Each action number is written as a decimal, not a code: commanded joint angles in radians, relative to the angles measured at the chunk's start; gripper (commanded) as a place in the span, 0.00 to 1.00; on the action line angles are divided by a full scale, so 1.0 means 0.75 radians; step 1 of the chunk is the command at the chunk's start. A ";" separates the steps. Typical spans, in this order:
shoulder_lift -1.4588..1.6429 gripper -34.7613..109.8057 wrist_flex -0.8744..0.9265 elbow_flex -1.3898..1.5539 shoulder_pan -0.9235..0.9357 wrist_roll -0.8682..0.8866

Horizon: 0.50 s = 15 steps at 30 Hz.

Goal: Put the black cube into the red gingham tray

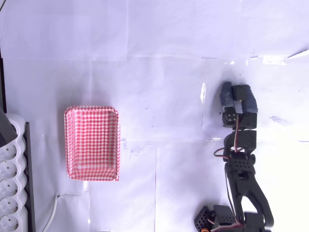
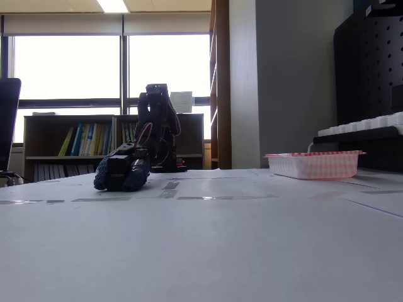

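Gripper: your gripper (image 1: 235, 96) sat at about 2 o'clock from the overhead view's centre, low on the white table (image 1: 159, 72). In the fixed view its blue-wrapped fingers (image 2: 135, 176) rested at the surface, at 9 o'clock from centre.
Claw state: you could not tell; the fingers lay apart, but neither view showed clearly whether they gripped the dark thing between them.
Black cube: something dark sat between the fingers in the overhead view; you could not tell cube from gripper parts.
Red gingham tray: the tray (image 1: 91, 143) lay at 8 o'clock in the overhead view, well apart from the gripper, nothing inside. In the fixed view it (image 2: 313, 165) stood at 3 o'clock.
Socket strip: a white strip (image 1: 10, 188) lay just beside the tray, at its 8 o'clock.
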 commanded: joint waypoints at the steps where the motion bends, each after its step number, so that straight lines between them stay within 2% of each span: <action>1: -0.360 0.24 1.090 0.256 -0.025 0.014; 3: -0.475 0.24 1.432 0.356 -0.065 -0.053; 9: -0.687 0.24 2.254 0.747 -0.315 -0.305; 15: -0.667 0.24 2.604 1.293 -0.773 -0.644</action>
